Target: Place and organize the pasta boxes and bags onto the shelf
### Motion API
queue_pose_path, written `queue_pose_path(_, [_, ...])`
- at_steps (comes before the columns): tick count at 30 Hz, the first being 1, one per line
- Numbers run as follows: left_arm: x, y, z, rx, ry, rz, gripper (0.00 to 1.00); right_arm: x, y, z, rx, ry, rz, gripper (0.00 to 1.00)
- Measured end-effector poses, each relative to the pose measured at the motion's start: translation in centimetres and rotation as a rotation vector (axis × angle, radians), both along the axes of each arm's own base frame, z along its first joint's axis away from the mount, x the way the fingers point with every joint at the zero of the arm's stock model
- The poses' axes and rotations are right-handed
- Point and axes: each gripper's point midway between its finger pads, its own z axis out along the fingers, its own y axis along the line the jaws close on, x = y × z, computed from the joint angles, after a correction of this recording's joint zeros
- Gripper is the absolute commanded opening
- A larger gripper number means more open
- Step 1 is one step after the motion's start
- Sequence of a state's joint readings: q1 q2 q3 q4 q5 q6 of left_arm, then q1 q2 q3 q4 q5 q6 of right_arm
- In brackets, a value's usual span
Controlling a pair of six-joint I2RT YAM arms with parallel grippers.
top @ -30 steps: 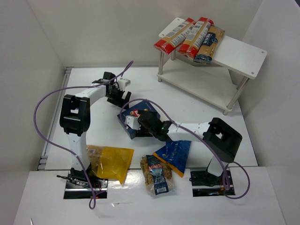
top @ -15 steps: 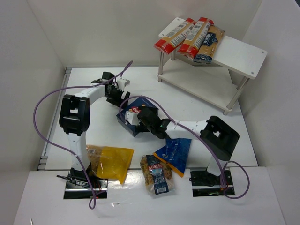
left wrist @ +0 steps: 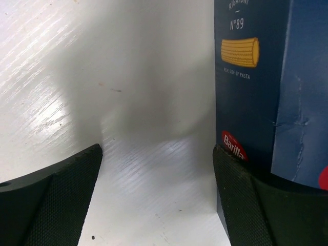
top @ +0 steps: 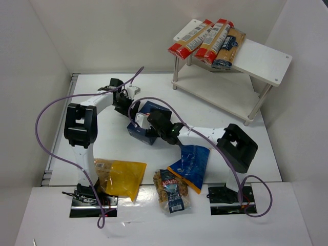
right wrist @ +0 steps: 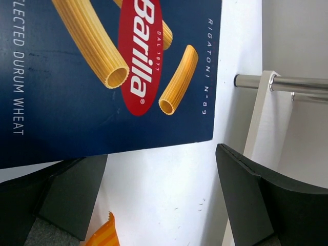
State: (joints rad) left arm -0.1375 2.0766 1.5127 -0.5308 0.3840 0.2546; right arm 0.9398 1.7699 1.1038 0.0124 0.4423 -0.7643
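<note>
The dark blue pasta box (top: 145, 124) lies on the table between the two grippers. My left gripper (top: 128, 101) is open just behind it; in the left wrist view (left wrist: 159, 200) the box (left wrist: 256, 87) stands against the right fingertip (left wrist: 246, 200). My right gripper (top: 149, 124) is open at the box; in the right wrist view (right wrist: 161, 197) the box (right wrist: 102, 77) lies just beyond the open fingers. The yellow bag (top: 120, 177), the blue bag with an orange top (top: 192, 165) and the small clear bag (top: 171, 190) lie near the arm bases. The white shelf (top: 264, 59) stands at the far right.
Three long spaghetti packs (top: 207, 38) lie on the shelf's top board at its left end. A shelf leg (right wrist: 292, 83) shows at the right of the right wrist view. Purple cables loop over both arms. White walls close in the table on three sides.
My right gripper has moved up and toward the far side of the table, and the blue box has shifted with it toward the left gripper. The left gripper has moved only slightly.
</note>
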Motion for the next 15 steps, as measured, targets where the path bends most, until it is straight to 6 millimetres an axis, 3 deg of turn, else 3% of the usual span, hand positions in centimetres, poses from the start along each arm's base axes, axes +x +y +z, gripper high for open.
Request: queue_pose_path(15, [0.4, 1.7, -0.3, 0.045, -0.014, -0.005, 0.92, 1.7, 1.6, 2.9, 0.017, 0.047, -0.062, 0.94])
